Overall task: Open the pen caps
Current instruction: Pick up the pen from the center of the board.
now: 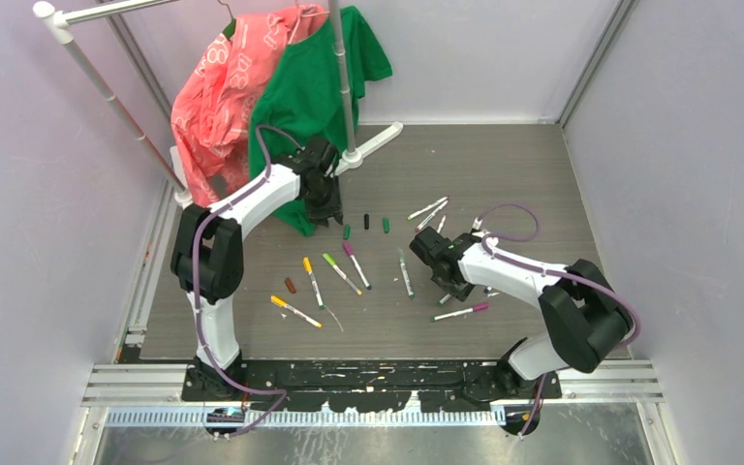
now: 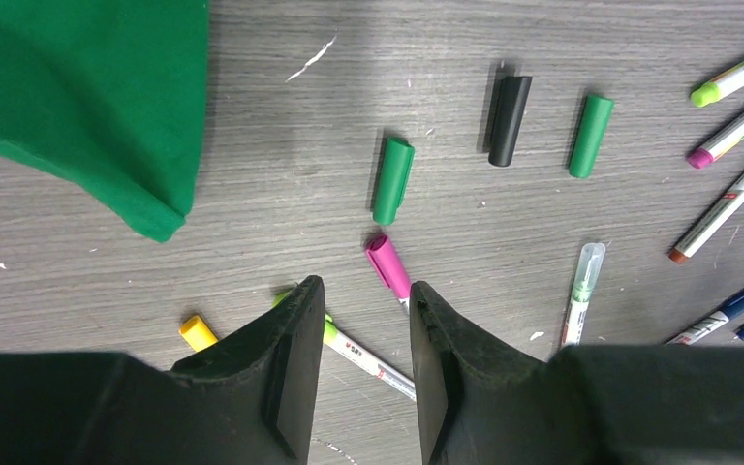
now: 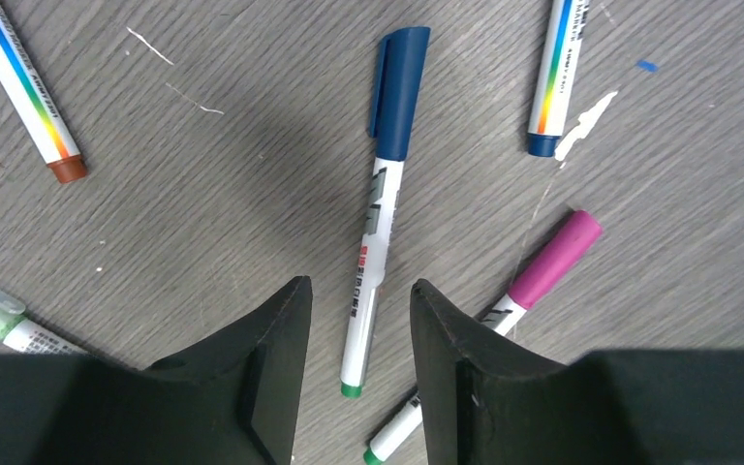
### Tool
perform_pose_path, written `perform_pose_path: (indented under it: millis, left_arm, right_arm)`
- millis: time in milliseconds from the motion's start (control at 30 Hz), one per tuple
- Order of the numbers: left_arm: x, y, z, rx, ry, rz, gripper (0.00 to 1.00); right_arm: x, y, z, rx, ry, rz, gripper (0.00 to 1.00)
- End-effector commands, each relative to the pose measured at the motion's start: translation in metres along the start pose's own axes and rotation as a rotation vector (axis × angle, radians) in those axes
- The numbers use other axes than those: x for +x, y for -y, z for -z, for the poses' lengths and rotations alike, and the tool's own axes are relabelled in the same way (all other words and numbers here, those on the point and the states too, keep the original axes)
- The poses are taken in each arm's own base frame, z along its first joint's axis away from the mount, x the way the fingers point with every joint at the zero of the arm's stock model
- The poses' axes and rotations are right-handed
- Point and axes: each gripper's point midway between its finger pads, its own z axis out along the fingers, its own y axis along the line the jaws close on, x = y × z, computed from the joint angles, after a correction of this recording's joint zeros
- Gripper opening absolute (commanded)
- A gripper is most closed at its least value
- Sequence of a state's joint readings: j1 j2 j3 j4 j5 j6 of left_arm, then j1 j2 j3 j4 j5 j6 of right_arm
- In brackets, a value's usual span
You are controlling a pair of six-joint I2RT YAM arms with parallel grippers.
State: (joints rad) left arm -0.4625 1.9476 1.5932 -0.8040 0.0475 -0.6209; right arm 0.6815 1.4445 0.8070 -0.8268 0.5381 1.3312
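**A:** Overhead first. The left gripper (image 1: 333, 221) hangs upper centre, right at the hem of the green shirt (image 1: 300, 97), claw apart, nothing in it.

**B:** Tight on that side: the pink garment (image 1: 218, 87) is to its left and the rack foot (image 1: 376, 142) just above. There's open board below it.

**A:** Three loose pen caps (image 1: 366, 221) lie just right of its tips. More pens (image 1: 341, 273) fan out lower centre.

**B:** The right gripper (image 1: 457, 288) sits right of centre, low over the table (image 1: 542, 165), with pens close around it. The table's right edge is well apart from it.

**A:** Left wrist camera now. The fingers (image 2: 291, 358) are parted, a lime-capped pen below the gap.

**B:** The magenta-capped pen (image 2: 388, 264) lies just ahead of the gap, with a green cap (image 2: 392, 181) beyond it. The black cap (image 2: 509, 120) and second green cap (image 2: 591, 136) are toward upper right, none of them touching.

**A:** The shirt fills the upper left, its corner well left of that green cap. The right edge of the frame is crowded with pens.

**B:** Right wrist camera. The claw is apart here too. The blue-capped pen (image 3: 380, 223) lies flat, its barrel running down into the gap, and I see neither finger touching it.

**A:** Its cap is on, pointing to the top of the frame. A second magenta-capped pen (image 3: 552, 260) slants in at the right, its barrel passing behind the right-hand finger.

**B:** The brown-tipped pen (image 3: 29, 97) is upper left and the blue-tipped pen (image 3: 554, 77) upper right, both well apart from the fingers.
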Motion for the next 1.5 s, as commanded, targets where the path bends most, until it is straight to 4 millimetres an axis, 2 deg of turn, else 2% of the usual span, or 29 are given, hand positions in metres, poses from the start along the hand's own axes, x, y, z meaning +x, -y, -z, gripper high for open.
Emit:
perform_pose_path:
  millis: [0,233,367,533,600,633,800,967,1167,1300,1467]
  left_arm:
    - [-0.010,0.010,0.022,0.062,0.055,-0.002,0.38]
    - [-0.008,0.011,0.027,0.075,0.060,-0.008,0.38]
    - [-0.008,0.013,0.029,0.082,0.062,-0.005,0.38]
    - [-0.006,0.015,0.033,0.102,0.061,0.004,0.38]
    - [-0.004,0.018,0.035,0.119,0.058,0.010,0.38]
    - [-0.003,0.019,0.036,0.130,0.058,0.012,0.38]
    - [0.003,0.027,0.042,0.178,0.043,0.031,0.38]
    - [0.008,0.047,0.049,0.275,0.016,0.076,0.38]
    - [0.011,0.077,0.060,0.405,-0.016,0.103,0.38]
    - [0.012,0.093,0.060,0.476,-0.051,0.136,0.38]
    - [0.015,0.109,0.059,0.530,-0.091,0.159,0.38]
  right_arm:
    - [0.007,-0.010,-0.011,-0.014,0.000,-0.040,0.47]
    - [0.023,-0.006,-0.025,-0.001,-0.037,-0.051,0.44]
    - [0.032,0.001,-0.031,0.011,-0.054,-0.062,0.33]
    - [0.032,0.004,-0.026,-0.001,-0.056,-0.047,0.11]
    - [0.025,-0.002,-0.015,-0.022,-0.027,-0.011,0.02]
    - [0.020,-0.006,-0.008,-0.034,-0.010,0.010,0.01]
    - [-0.008,-0.031,0.044,-0.126,0.082,0.159,0.01]
    - [-0.020,-0.057,0.093,-0.301,0.067,0.264,0.01]
    - [-0.002,-0.099,0.135,-0.578,-0.054,0.365,0.01]
    - [0.013,-0.117,0.149,-0.687,-0.121,0.415,0.01]
    - [0.020,-0.134,0.160,-0.764,-0.156,0.469,0.01]
